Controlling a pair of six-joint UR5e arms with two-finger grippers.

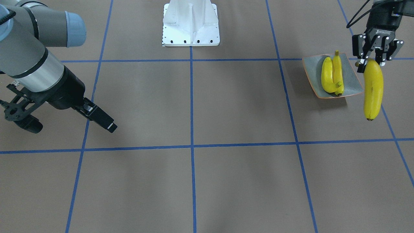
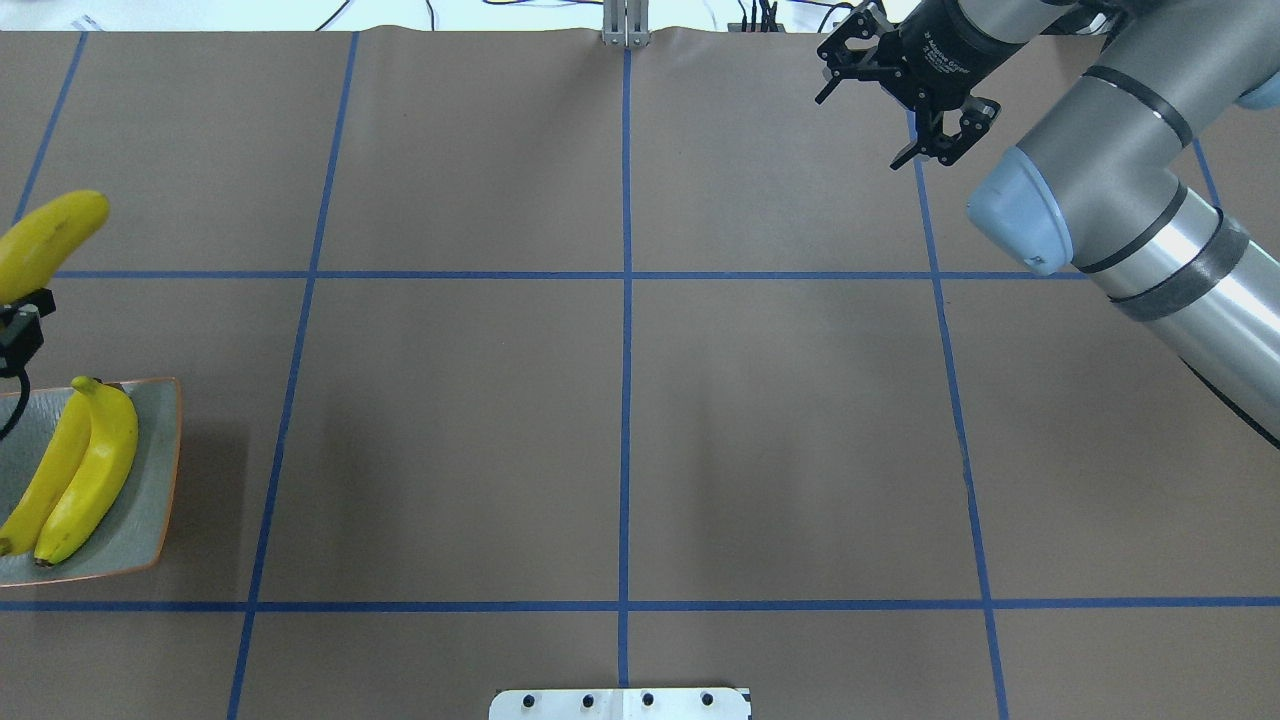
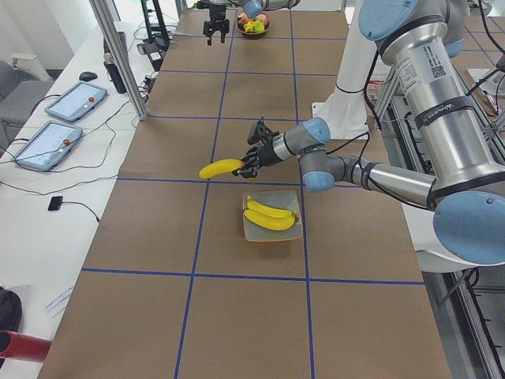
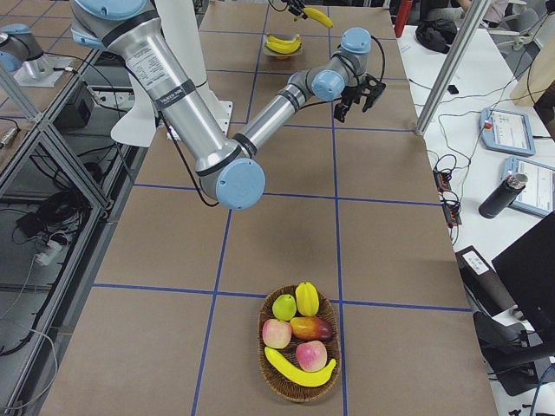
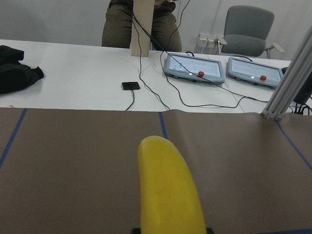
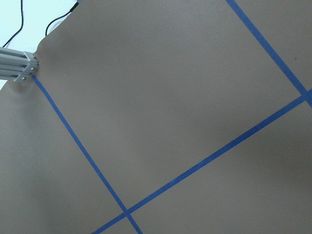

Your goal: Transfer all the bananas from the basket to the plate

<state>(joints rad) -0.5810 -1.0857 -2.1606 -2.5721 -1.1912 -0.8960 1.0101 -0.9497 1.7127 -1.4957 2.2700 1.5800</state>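
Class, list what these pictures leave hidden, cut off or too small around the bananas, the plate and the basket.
- Square grey-green plate: the overhead view's left edge cuts part off.
- Left gripper: in the left wrist view, the held yellow banana and the bottom edge hide its fingers.
- Woven brown basket: too small in the exterior left view to count fruit.

Brown worktop (image 1: 226, 106) gridded with blue tape (image 1: 191, 97). White side table (image 5: 73, 83) alongside, carrying two teach pendants (image 5: 195, 68); grey office chair (image 5: 248, 29) behind.
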